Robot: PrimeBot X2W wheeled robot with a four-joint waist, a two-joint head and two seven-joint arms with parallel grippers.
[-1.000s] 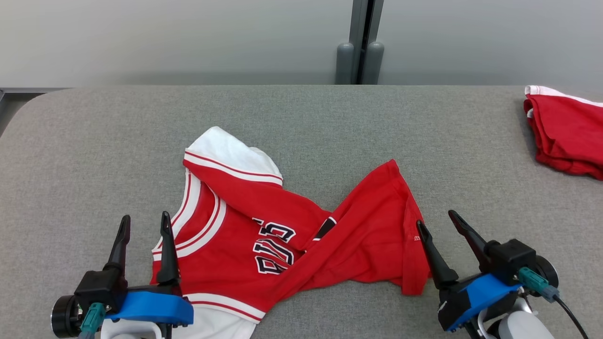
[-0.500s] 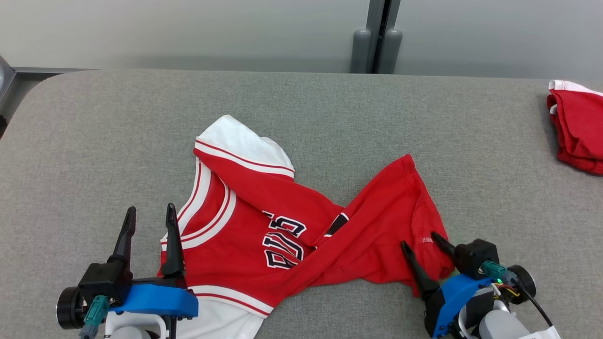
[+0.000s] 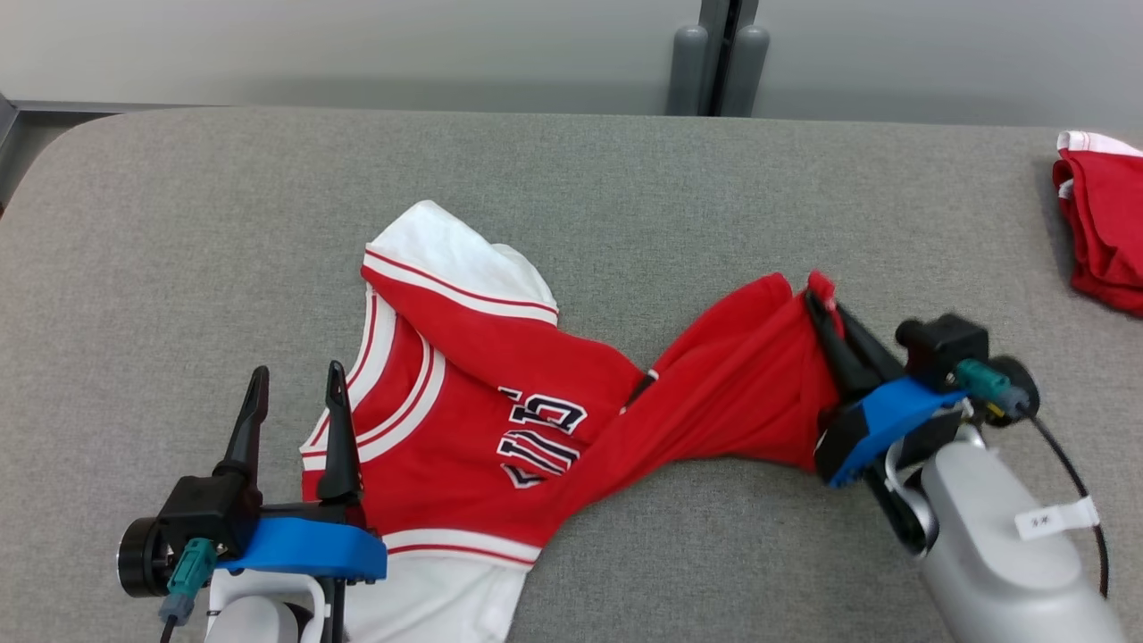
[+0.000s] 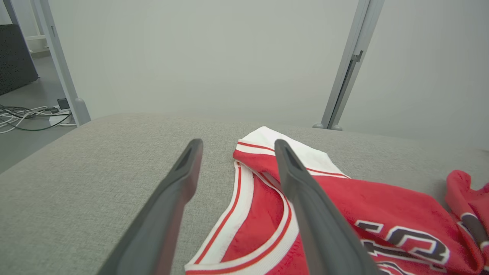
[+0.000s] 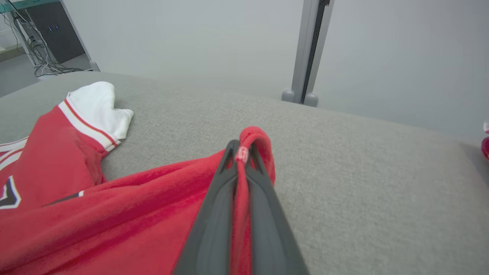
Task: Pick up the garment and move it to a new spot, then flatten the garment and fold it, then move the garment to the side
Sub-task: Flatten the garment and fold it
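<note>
The garment (image 3: 500, 393) is a red jersey with white trim and dark numbers, lying twisted on the grey table (image 3: 179, 223). My right gripper (image 3: 826, 313) is shut on the garment's right edge, which is lifted off the table; in the right wrist view red cloth (image 5: 114, 214) is pinched between the two fingers of that gripper (image 5: 241, 151). My left gripper (image 3: 296, 382) stands open at the garment's white-trimmed neckline, nothing between its fingers. In the left wrist view, the left gripper (image 4: 237, 147) has its right finger over the garment (image 4: 344, 202) collar and its left finger over bare table.
A second red garment (image 3: 1103, 223) lies folded at the table's far right edge. A grey post (image 3: 719, 54) stands behind the table against the pale wall. Cables lie on the floor (image 4: 26, 114) to the left.
My right gripper moved onto the garment's right edge, shut on it and pulled it up and away from me. The camera shifted a little. The left gripper stayed open in place.
</note>
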